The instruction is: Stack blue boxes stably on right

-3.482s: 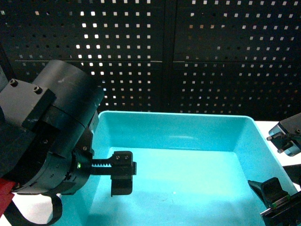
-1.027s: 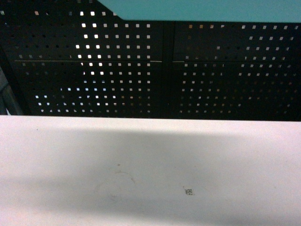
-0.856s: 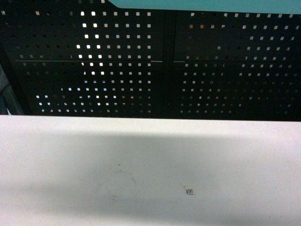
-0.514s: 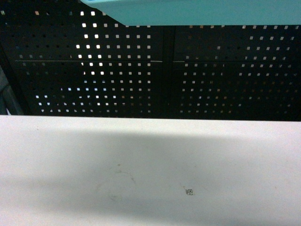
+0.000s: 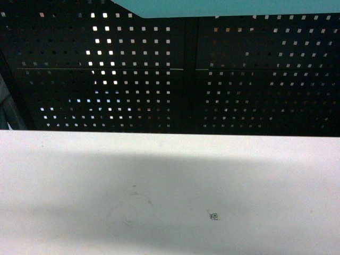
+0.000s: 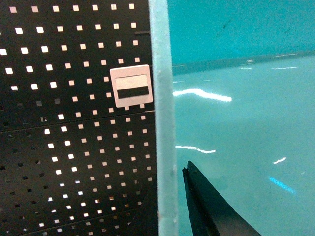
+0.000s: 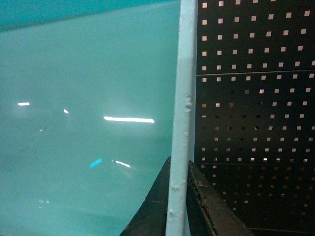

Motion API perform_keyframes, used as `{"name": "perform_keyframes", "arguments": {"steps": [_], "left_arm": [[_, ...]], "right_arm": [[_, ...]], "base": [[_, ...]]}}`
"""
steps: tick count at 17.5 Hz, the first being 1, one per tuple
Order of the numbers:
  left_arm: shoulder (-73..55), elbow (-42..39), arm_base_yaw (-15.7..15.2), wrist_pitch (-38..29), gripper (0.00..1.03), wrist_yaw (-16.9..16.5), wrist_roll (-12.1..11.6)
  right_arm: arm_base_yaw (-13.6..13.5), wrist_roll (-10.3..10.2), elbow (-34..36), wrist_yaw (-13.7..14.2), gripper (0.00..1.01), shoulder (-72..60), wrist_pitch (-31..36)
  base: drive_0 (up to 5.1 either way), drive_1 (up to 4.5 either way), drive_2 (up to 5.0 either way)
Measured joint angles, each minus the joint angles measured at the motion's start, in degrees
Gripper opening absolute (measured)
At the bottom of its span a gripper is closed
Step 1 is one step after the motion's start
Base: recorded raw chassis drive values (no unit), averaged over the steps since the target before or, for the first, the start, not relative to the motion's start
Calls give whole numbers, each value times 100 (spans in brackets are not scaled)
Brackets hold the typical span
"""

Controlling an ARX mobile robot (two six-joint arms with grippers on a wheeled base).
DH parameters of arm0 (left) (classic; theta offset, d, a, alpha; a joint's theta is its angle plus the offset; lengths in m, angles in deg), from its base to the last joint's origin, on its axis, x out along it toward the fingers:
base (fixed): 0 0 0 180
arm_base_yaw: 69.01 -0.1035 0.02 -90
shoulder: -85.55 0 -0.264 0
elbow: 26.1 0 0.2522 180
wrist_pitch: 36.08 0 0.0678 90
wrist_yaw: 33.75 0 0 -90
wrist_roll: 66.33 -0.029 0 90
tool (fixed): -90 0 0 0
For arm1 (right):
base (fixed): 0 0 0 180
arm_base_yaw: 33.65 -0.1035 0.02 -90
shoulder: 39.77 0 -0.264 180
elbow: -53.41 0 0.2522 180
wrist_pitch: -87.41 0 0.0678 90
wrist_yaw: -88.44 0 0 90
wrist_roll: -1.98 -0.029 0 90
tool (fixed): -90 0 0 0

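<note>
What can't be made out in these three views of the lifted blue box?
- Head view: the blue box is cut off by the top edge; only a strip shows, and neither gripper is in frame.
- Left wrist view: one finger shows inside the wall; the rim hides any outer finger.
- Right wrist view: fingers straddle the rim, bases cropped.
- No stacking spot or second box appears in any view.

I see a strip of the blue box along the top edge, in front of the dark perforated panel. Below lies the pale tabletop, shadowed, bearing a small square marker.
</note>
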Motion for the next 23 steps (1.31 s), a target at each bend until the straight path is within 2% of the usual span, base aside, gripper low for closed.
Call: {"name": "perform_keyframes", "arguments": {"steps": [4, 10, 15, 23], "left_arm": [[2, -55, -81, -4, 8, -146, 181], [164, -166, -83, -529, 8, -302, 131], [181, -166, -83, -511, 8, -295, 122], [184, -166, -83, -516, 8, -299, 120]], "right_arm": [[79, -13, 17, -127, 7, 55, -37], [83, 7, -2, -61, 7, 391, 37], [83, 17, -13, -59, 7, 424, -4], [83, 17, -13, -61, 7, 424, -7]], "base": [[0, 0, 0], [0, 0, 0], [-23, -23, -23], [-179, -179, -179]]}}
